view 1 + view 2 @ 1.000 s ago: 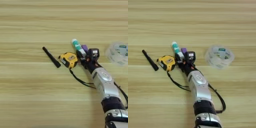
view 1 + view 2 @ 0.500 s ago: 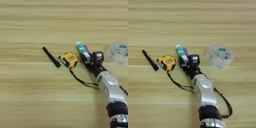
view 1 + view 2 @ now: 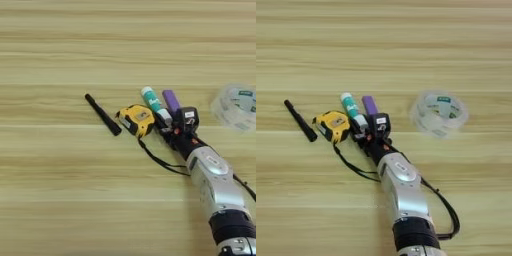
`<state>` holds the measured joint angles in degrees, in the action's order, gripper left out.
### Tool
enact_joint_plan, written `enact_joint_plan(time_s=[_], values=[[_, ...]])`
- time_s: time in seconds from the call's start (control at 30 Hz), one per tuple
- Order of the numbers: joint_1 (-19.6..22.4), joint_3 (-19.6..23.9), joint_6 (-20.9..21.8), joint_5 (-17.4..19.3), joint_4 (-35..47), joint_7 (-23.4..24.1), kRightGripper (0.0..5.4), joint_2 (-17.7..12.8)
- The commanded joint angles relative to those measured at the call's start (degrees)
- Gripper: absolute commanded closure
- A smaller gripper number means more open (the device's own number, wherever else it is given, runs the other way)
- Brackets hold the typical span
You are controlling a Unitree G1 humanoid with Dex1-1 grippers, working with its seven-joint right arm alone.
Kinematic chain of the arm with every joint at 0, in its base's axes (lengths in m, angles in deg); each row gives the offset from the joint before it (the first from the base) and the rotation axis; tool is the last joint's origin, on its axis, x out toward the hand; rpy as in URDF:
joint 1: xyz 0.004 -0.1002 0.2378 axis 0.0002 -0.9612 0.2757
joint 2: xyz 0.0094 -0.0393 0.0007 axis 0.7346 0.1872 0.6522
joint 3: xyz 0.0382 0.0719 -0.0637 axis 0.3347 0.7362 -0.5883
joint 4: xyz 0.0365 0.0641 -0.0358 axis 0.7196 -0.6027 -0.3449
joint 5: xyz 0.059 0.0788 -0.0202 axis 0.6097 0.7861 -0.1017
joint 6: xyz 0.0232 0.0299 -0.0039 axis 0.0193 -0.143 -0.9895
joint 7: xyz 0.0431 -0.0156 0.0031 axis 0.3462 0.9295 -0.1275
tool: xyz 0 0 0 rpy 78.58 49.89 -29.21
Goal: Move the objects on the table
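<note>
The glue stick (image 3: 352,109) now lies a little nearer the robot than a second ago, beside the purple block (image 3: 370,104), as the right claw (image 3: 368,129) draws back; whether its fingers grip the stick's near end I cannot tell. Tape measure (image 3: 136,119) and pen (image 3: 102,114) rest unmoved on the table (image 3: 60,200), so the dragging seems underway

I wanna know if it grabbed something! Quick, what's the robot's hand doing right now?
Right gripper: at the lower end of the white glue stick, beside the purple block; whether it grips anything cannot be told.
</note>
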<state>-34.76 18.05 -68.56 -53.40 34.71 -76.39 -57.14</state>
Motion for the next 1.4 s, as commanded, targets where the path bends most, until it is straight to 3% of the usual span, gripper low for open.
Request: enact_joint_plan(time_s=[0.03, 0.6, 0.97, 1.13, 1.4], values=[[2.35, -0.22, 0.17, -0.42, 0.97, 0.19, 3.70, -0.42], [3.72, 0.34, 0.87, -0.57, -2.25, 0.72, 3.70, -0.58], [4.34, 0.88, 2.58, -0.81, -1.71, 1.62, 2.03, -0.67], [3.33, 1.43, 4.28, -0.44, 3.35, 2.22, 1.44, -0.67], [1.60, 2.43, 3.40, 0.34, 11.83, 3.09, 0.49, -0.77]])
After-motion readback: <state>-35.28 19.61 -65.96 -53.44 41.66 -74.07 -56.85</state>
